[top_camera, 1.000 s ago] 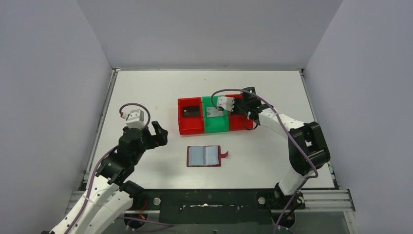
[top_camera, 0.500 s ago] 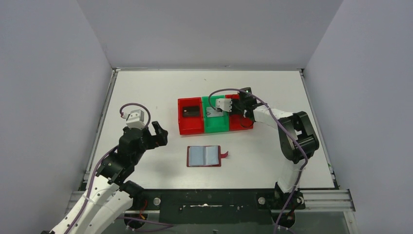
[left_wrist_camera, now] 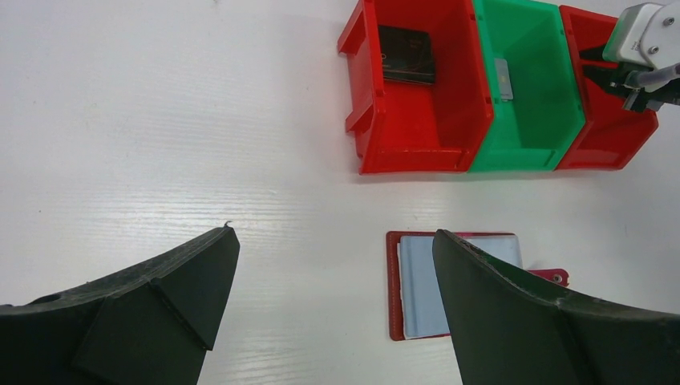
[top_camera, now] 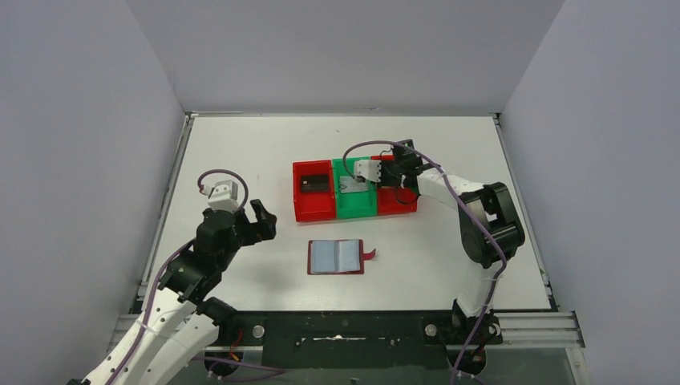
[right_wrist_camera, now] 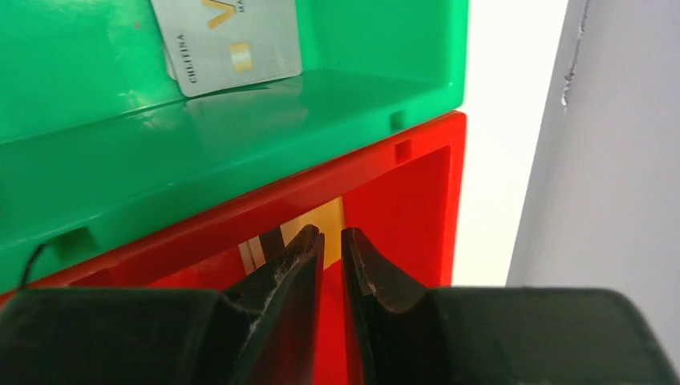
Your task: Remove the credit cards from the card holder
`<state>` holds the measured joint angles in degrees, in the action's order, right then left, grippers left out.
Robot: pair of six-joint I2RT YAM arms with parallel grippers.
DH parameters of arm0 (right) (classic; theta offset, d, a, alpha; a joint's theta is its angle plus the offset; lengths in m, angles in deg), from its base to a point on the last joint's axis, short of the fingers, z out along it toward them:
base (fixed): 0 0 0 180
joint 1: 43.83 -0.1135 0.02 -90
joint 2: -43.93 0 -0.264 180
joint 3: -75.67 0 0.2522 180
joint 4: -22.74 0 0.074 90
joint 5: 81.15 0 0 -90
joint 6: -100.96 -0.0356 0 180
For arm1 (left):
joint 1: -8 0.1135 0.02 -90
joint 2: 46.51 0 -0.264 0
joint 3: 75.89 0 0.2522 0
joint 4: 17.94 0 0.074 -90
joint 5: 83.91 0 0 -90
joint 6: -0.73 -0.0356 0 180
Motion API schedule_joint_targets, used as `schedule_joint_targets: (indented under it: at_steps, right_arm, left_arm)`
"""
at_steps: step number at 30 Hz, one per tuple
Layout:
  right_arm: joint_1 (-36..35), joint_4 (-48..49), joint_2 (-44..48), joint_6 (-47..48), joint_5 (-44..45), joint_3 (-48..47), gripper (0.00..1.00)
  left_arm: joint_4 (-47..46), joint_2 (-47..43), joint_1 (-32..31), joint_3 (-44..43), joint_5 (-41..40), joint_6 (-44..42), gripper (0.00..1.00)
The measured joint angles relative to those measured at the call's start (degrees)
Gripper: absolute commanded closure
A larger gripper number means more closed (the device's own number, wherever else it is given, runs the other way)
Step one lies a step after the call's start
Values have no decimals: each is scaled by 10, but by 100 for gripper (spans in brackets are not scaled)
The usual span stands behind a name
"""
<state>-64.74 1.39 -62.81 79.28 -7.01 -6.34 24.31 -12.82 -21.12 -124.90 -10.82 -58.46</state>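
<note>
The right pincer (right_wrist_camera: pixel 331 238) hides most of the gold card (right_wrist_camera: pixel 324 218).

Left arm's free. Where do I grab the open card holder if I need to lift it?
Probably the snap tab on its right side, coming down from above with the left gripper. The card holder lies open and flat on the table, so its edges offer little to pinch; the tab sticks out past the cover.
</note>
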Motion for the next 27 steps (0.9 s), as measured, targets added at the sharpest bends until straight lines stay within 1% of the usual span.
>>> schedule_joint_targets:
  at_steps: [2,5,8,9,11,13,14,16,19,21,23,25,26,27]
  right_arm:
    - [0,-9,0,-2,-5,2,79]
    - [2,-22,3,-9,-11,4,77]
    - [3,-24,22,-32,-12,16,73]
    - [3,-21,35,-47,-13,25,71]
    - [2,-9,80,-86,-16,49,64]
    - [-1,13,132,-141,-15,71,62]
    - [-4,30,163,-177,-13,85,58]
    - [-25,70,229,-261,6,113,54]
    - [-91,120,309,-389,57,158,50]
    - [-148,135,348,-510,94,187,49]
    - [-186,129,367,-648,123,201,48]
    - [-196,108,366,-786,149,203,48]
    - [-198,94,362,-840,160,203,48]
    - [-206,75,355,-902,181,202,46]
  left_arm:
    - [0,2,0,0,1,0,6]
    - [0,5,0,0,4,0,6]
    - [0,9,0,0,6,0,6]
    - [0,9,0,0,6,0,6]
    - [0,10,0,0,7,0,6]
    - [0,11,0,0,8,0,6]
    - [0,12,0,0,9,0,6]
    - [0,14,0,0,10,0,6]
    - [0,18,1,0,11,0,6]
    - [0,20,2,0,12,0,5]
    - [0,19,4,0,11,0,5]
    - [0,19,6,0,7,0,5]
    - [0,18,7,0,5,0,5]
    - [1,17,8,0,1,0,5]
